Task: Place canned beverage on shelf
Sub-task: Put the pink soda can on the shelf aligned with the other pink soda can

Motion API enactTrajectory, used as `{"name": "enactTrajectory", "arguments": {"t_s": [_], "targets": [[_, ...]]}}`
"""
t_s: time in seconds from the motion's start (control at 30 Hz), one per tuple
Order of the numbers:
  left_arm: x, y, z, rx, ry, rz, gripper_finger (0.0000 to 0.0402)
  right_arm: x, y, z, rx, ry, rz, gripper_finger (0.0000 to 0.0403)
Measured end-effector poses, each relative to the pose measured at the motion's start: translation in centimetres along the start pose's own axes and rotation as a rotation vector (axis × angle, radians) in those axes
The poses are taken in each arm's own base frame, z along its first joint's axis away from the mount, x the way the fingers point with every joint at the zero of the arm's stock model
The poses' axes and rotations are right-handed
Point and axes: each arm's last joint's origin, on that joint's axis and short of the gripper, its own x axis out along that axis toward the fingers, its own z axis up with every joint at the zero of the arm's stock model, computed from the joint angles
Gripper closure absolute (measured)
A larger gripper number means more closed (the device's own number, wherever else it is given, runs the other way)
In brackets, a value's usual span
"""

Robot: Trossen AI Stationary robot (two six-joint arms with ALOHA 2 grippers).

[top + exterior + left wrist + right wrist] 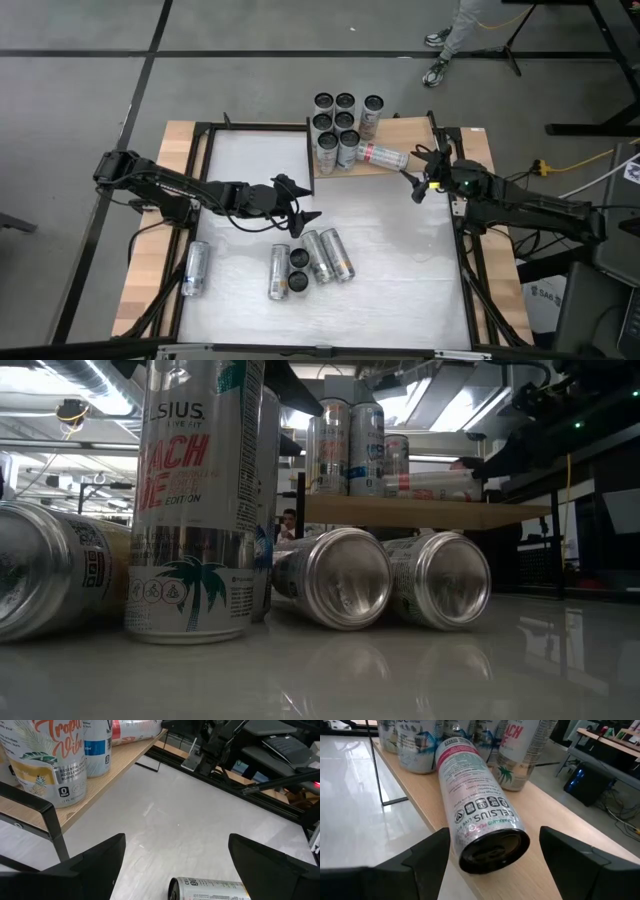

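We see the shelf [405, 135] at top centre of the high view, carrying upright cans and a pink-banded can [383, 156] lying on its side. Our right gripper [418, 186] sits spread just right of that can, not gripping it. Our left gripper [297, 205] hangs released at centre, above loose cans [310, 262] on the table [400, 290].

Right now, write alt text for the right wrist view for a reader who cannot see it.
A silver and pink can lies on its side on the pale wooden shelf, its end facing the camera between the open fingers of the right end effector. Upright cans stand behind it.
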Motion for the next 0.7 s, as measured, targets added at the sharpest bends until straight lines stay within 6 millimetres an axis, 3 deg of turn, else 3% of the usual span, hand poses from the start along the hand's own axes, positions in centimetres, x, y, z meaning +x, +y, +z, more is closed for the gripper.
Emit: {"name": "enactTrajectory", "arguments": {"t_s": [0.27, 0.7], "targets": [[0.0, 0.0, 0.0, -0.002, 0.000, 0.000, 0.0052, 0.4, 0.1, 0.4, 0.004, -0.026, -0.003, 0.0105], [0.0, 0.0, 0.0, -0.002, 0.000, 0.000, 0.0052, 2.7, 0.4, 0.5, -0.008, -0.001, -0.037, 0.0105]]}}
